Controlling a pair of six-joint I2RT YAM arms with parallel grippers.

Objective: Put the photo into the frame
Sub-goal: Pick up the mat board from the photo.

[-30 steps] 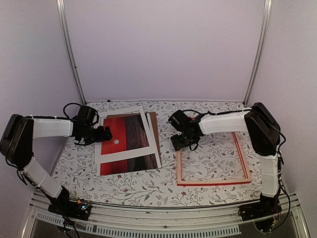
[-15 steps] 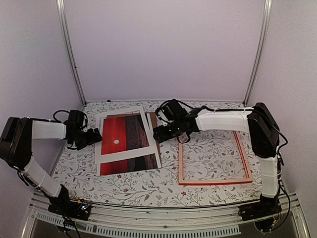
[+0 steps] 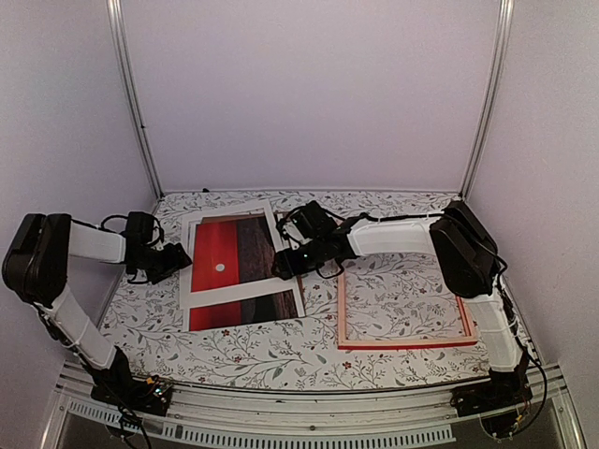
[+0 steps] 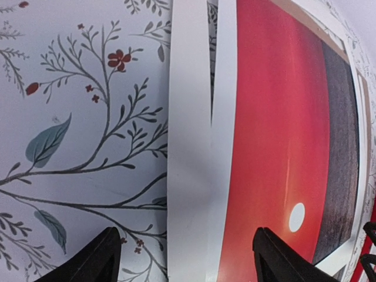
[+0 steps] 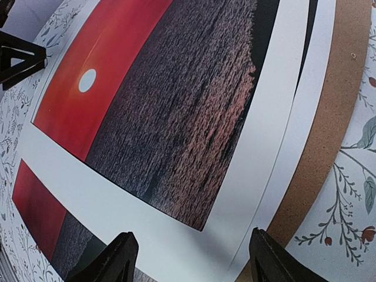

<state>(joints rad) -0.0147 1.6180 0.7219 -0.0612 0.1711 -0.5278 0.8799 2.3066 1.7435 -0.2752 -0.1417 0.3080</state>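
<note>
The photo point(image 3: 239, 253), half red with a white dot and half dark brown, lies flat at the table's left-centre under a skewed white mat border point(image 3: 234, 293). The frame point(image 3: 407, 344) lies flat to its right, with only tablecloth inside it. My left gripper point(image 3: 178, 260) is open at the stack's left edge; in the left wrist view it point(image 4: 185, 264) straddles the mat's strip point(image 4: 188, 147) beside the photo point(image 4: 276, 117). My right gripper point(image 3: 281, 265) is open low over the stack's right edge; in the right wrist view it point(image 5: 191, 261) spans the mat's corner point(image 5: 147, 217) next to the photo point(image 5: 170, 100).
A brown backing board point(image 3: 292, 234) lies under the stack and sticks out on its right, also in the right wrist view point(image 5: 329, 129). The floral tablecloth point(image 3: 271, 351) covers the table. Metal posts point(image 3: 131, 94) stand at the back corners.
My right gripper has moved left from the frame's far left corner to the right edge of the photo stack. My left gripper has drawn back a little to the left of the stack.
</note>
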